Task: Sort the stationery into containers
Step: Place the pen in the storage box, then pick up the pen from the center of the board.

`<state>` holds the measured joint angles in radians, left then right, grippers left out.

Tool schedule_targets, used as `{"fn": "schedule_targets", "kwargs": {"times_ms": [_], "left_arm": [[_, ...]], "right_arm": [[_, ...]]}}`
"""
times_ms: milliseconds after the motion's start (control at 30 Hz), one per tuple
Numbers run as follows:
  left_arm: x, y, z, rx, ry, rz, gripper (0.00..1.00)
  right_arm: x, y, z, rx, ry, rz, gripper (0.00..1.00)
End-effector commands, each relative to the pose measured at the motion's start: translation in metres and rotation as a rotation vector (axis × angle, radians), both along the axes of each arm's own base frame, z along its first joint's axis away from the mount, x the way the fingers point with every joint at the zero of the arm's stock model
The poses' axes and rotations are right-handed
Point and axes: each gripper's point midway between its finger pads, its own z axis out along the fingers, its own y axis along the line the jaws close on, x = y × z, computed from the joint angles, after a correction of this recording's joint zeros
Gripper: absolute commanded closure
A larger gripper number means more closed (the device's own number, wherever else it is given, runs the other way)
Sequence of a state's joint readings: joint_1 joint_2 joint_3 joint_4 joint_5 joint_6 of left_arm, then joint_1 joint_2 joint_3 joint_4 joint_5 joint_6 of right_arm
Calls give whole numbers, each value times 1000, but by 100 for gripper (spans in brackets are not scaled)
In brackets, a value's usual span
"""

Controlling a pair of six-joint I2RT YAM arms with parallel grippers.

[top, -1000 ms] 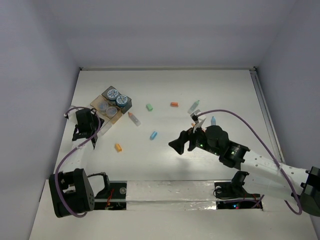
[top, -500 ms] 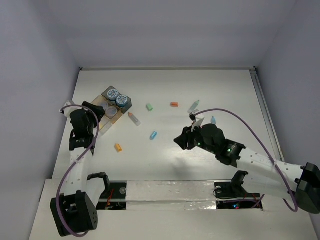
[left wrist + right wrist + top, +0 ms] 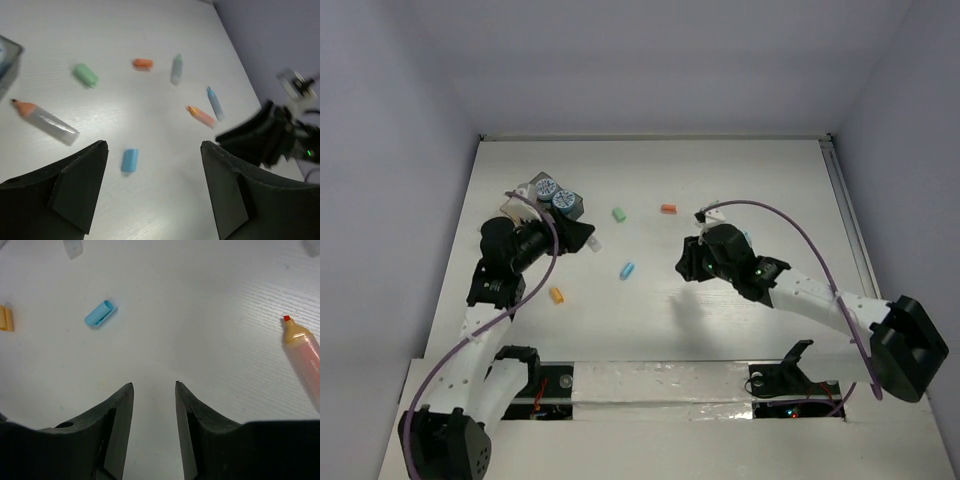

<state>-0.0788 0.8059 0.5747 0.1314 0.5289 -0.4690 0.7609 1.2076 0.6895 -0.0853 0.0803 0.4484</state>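
We log left claw (image 3: 152,146) spread wide, empty, blue pen cap ahead of its gap, right claw (image 3: 154,385) narrowly parted, empty, orange-capped pen (image 3: 303,352) ahead to its right

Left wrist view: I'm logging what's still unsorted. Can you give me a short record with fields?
loose pen caps: green cap, orange cap, blue cap
loose pens: clear pen, pale green pen, blue pen, orange pen
left fingers: apart, nothing between them
closest to the gap: blue cap
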Motion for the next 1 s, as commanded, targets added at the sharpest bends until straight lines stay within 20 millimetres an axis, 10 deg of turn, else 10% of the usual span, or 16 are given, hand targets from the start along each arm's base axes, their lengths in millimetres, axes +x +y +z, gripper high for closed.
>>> {"fn": "schedule_targets", "kwargs": {"times_ms": [0, 100, 433, 967], "left_arm": [[-31, -32, 37, 59, -164, -227, 28], [-41, -35, 55, 55, -240, -232, 28], [-68, -61, 74, 114, -318, -314, 27], [-88, -68, 87, 113, -373, -340, 27]], "right_arm": [[20, 14, 18, -8, -33, -9, 54], [33, 22, 17, -52, -28, -3, 51], [72, -72, -11, -224, 147, -168, 40], [135, -88, -21, -258, 162, -263, 33]]}}
